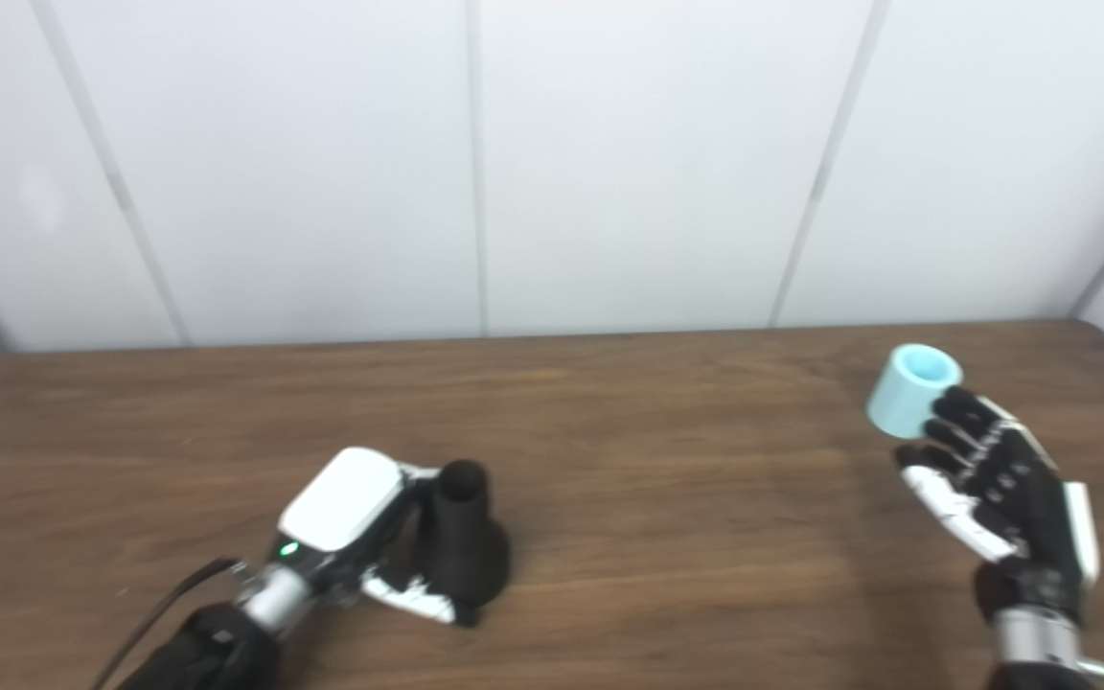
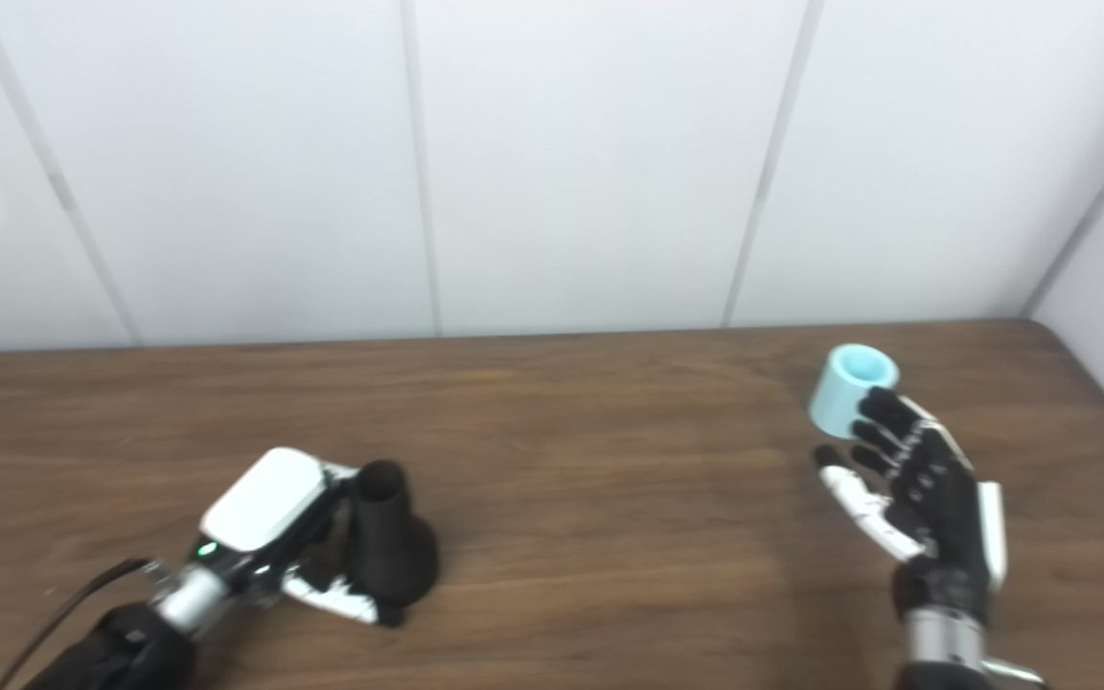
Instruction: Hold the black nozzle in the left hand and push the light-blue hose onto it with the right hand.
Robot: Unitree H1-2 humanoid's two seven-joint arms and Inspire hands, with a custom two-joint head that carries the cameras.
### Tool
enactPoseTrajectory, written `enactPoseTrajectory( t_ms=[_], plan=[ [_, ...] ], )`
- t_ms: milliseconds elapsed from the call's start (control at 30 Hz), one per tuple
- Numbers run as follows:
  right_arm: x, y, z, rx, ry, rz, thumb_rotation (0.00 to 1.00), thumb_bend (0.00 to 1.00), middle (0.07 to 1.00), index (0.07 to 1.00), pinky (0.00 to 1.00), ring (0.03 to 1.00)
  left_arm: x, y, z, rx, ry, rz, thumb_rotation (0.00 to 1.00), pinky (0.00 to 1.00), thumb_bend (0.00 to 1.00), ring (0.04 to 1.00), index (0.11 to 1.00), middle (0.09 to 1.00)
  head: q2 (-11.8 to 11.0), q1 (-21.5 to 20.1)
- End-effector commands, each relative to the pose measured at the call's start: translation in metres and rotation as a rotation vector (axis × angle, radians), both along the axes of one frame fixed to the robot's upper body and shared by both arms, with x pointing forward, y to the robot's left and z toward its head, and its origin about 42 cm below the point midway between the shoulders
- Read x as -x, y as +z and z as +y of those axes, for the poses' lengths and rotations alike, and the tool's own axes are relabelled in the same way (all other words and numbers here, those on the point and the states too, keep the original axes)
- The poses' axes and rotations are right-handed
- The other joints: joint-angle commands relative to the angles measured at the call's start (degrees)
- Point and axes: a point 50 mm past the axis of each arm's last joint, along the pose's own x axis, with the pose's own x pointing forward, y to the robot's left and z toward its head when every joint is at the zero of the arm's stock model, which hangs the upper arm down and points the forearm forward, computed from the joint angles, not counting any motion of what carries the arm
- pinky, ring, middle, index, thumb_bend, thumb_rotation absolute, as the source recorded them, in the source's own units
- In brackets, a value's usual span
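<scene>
Gripping the upright black nozzle [image 1: 461,541], your left hand [image 1: 360,522] sits at seven o'clock on the worktop [image 1: 667,479]; your right hand [image 1: 988,489], fingers spread and empty, touches the light-blue hose [image 1: 911,391] at its fingertips, three o'clock.

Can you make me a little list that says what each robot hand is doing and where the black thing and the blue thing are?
left hand: wrapped around the black nozzle, fingers closed on it
black nozzle: stands upright on the table, narrow end up, wide end down
right hand: fingers spread, palm facing left, fingertips by the light-blue hose
light-blue hose: short tube at the right hand's fingertips, open end facing up; a firm hold cannot be told
table: brown wood
nozzle and hose: far apart, not joined yet
</scene>
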Motion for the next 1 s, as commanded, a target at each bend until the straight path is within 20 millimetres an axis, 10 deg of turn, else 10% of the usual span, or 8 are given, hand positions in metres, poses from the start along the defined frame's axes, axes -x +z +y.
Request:
enactPoseTrajectory(
  t_ms=[0, 500, 967],
  plan=[
    [-0.011, 0.027, 0.0, 0.128, -0.045, -0.126, 0.32, 0.65, 0.771, 0.761, 0.73, 0.784, -0.009, 0.012, 0.003, 0.011, -0.021, -0.043, 0.0, 0.11, 0.52, 0.168, 0.48, 0.469, -0.13, -1.27],
    [-0.053, 0.038, -0.02, 0.255, -0.137, -0.003, 0.29, 0.9, 0.94, 0.984, 0.81, 0.911, -0.009, 0.009, -0.005, 0.011, -0.097, -0.02, 0.0, 0.16, 0.52, 0.214, 0.482, 0.473, -0.87, -7.44],
    [-0.094, 0.025, -0.048, 0.25, -0.217, 0.095, 0.24, 0.91, 0.922, 0.957, 0.81, 0.899, -0.003, 0.003, -0.011, 0.014, -0.127, -0.021, 0.0, 0.12, 0.52, 0.174, 0.48, 0.472, -1.2, -7.99]
  ],
)
